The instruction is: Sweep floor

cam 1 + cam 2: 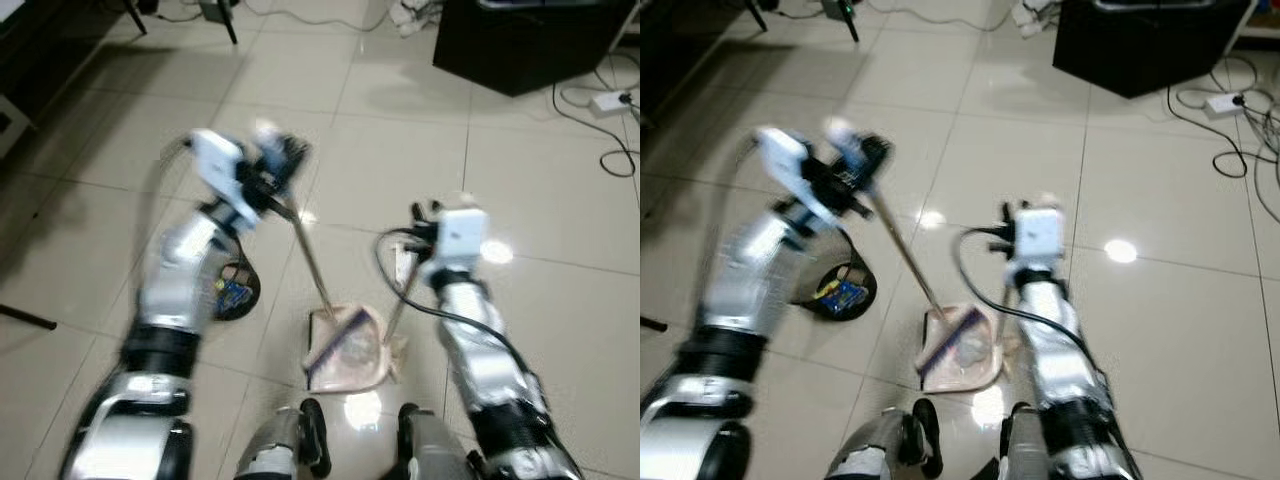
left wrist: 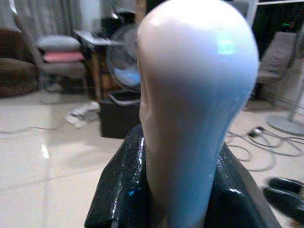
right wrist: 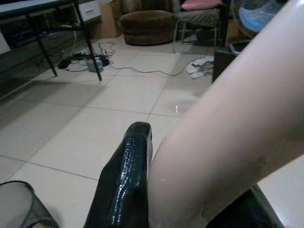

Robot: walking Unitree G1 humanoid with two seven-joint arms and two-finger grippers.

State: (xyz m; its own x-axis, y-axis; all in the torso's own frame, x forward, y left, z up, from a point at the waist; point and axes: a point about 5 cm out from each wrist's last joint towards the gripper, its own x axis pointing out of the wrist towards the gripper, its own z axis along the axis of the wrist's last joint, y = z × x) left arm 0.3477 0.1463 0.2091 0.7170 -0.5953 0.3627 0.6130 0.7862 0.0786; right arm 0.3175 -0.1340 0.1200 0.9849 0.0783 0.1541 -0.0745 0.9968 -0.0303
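Left end effector (image 1: 272,165) is clenched around the pale rounded top of the broom handle (image 2: 197,95), black fingers (image 2: 118,190) pressing it from both sides; the thin shaft slants down to the broom head (image 1: 335,338), which rests in the mouth of the dustpan (image 1: 348,352). Right end effector (image 1: 420,232) grasps the dustpan's pink handle (image 3: 228,123), with the pan set on the tiled floor (image 1: 540,190) just in front of the robot's feet. Some pale debris seems to lie inside the pan, though blur hides detail. Judging by this, the sweeping looks late: dirt is being gathered in, and emptying the pan into the small bin (image 1: 232,290) nearby remains
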